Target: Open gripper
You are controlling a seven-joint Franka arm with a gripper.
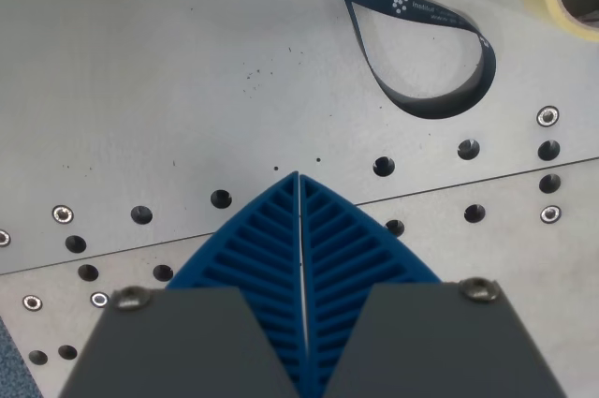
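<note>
End effector (298, 194): blue ribbed fingers pressed together, holding nothing, at 6 o'clock above the counter (140, 89).
Strap (440, 61): 1 o'clock, well apart.
Risk: little; no load to drop.

Blue ribbed end effector (298, 178) fingers pressed together
</note>
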